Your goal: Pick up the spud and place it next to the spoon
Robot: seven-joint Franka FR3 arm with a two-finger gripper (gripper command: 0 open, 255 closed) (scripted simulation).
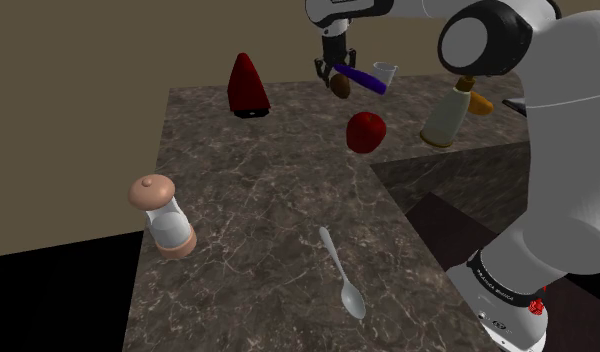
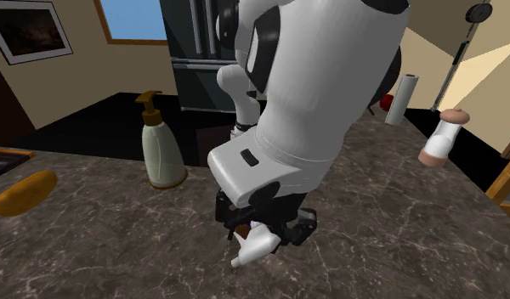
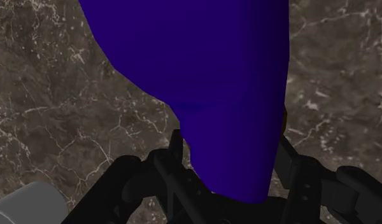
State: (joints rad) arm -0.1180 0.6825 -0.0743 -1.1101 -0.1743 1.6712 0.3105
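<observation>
The brown potato (image 1: 340, 86) sits between the tips of my black gripper (image 1: 338, 72) at the far end of the marble counter (image 1: 258, 190). The fingers close on it from both sides. A dark blue handle (image 1: 364, 78) lies slanted right against the gripper. In the wrist view this blue handle (image 3: 209, 83) covers the potato except for thin brown slivers beside the fingers (image 3: 176, 141). The silver spoon (image 1: 342, 272) lies near the counter's front edge, far from the gripper. In the second exterior view the gripper (image 2: 263, 228) hangs low over the counter.
A red apple (image 1: 366, 131) sits between gripper and spoon. A dark red cone (image 1: 247, 83) stands at the back, and a pink-capped shaker (image 1: 164, 214) at the shoulder view's left. A soap dispenser (image 1: 447, 116) and an orange loaf (image 2: 22, 192) stand on the side counter.
</observation>
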